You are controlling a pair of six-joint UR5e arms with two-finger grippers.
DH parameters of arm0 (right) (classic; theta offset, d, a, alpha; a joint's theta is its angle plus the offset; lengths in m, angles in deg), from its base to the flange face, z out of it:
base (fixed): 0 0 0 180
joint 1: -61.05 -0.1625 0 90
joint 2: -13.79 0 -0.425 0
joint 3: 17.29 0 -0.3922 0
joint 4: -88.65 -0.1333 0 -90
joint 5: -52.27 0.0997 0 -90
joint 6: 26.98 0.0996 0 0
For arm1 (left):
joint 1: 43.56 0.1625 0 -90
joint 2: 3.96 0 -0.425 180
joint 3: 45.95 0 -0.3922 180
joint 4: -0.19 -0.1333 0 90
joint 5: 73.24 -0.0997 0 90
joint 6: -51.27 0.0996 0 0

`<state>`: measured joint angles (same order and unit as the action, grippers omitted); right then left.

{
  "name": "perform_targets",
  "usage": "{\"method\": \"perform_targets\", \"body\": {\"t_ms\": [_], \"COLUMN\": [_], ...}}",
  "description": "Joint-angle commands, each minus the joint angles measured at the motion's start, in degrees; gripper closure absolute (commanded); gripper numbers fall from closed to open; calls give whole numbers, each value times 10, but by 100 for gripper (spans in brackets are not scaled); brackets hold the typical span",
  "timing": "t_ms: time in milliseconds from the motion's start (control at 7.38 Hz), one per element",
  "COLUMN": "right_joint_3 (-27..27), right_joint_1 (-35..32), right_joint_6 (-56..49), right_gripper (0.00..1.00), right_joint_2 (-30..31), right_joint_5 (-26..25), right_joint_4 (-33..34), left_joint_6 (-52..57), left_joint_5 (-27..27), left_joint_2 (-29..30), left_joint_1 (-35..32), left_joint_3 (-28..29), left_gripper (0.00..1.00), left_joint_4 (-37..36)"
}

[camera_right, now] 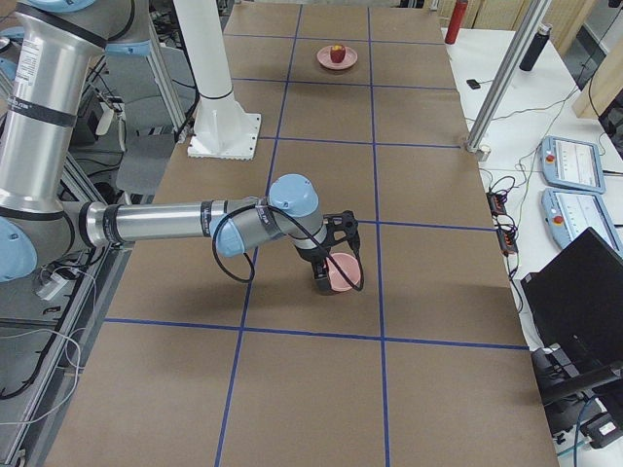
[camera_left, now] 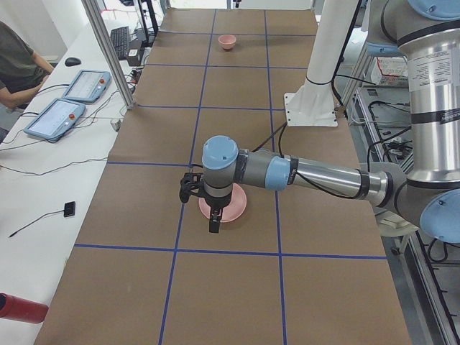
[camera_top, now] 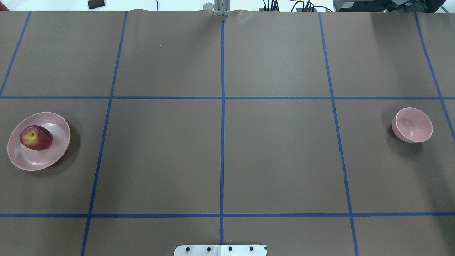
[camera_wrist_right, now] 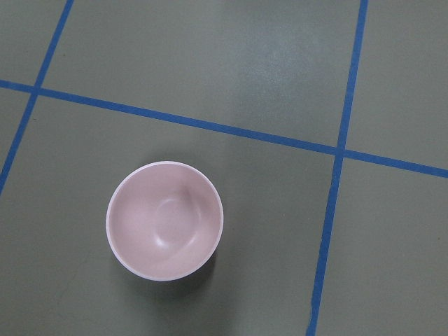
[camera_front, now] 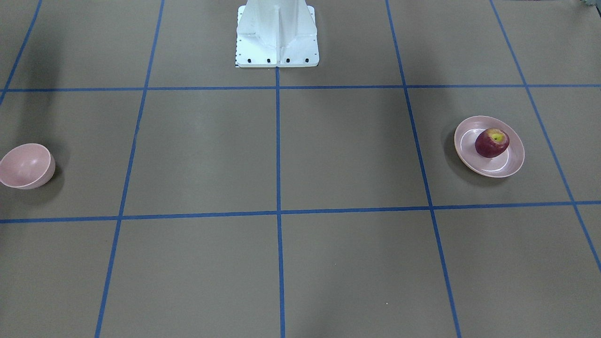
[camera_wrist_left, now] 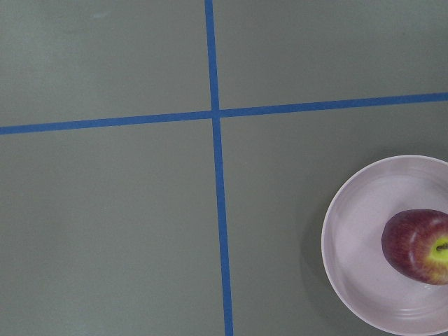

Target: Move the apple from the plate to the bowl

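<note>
The apple (camera_top: 36,137) is small and round, with dark red skin and a yellow-green patch around the stem hollow, which faces upward. It rests on the plate (camera_top: 58,131), a wide, shallow, pale pink dish, slightly toward 10 o'clock of the plate's centre in the overhead view. In that view the plate lies at 9 o'clock on the worktop (camera_top: 277,156), a brown surface divided by blue tape lines (camera_top: 222,156). The bowl (camera_top: 412,124), a small, deep, plain pale pink hemisphere, stands upright at 3 o'clock, well apart from the plate, with nothing inside it. The left wrist view shows the plate cut off at the 4 o'clock corner of the frame, with the apple's red streaked skin (camera_wrist_left: 418,246) near the edge. The right wrist view looks straight down into the bowl (camera_wrist_right: 164,220) at 7 o'clock of frame centre. The left fingers (camera_left: 214,223) hang beside the plate and point down; the arm hides the apple in that side view. The right fingers (camera_right: 322,282) hang over the bowl. Both sets of fingers appear only in the side views, so whether they are spread or closed cannot be told; nothing is seen held in either.
</note>
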<state>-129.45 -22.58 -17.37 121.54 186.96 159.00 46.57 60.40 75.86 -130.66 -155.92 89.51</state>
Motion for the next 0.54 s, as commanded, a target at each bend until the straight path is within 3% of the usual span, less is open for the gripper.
{"method": "perform_targets", "body": {"t_ms": [0, 406], "right_joint_3": [2, 10], "right_joint_1": [0, 1], "right_joint_6": [1, -1], "right_gripper": [0, 0], "right_joint_2": [0, -3], "right_joint_5": [12, 40], "right_joint_4": [-1, -4], "left_joint_6": [1, 3], "left_joint_5": [5, 5], "left_joint_2": [-2, -2], "left_joint_1": [-1, 0], "left_joint_3": [0, 2], "left_gripper": [2, 2], "left_joint_4": [6, 5]}}
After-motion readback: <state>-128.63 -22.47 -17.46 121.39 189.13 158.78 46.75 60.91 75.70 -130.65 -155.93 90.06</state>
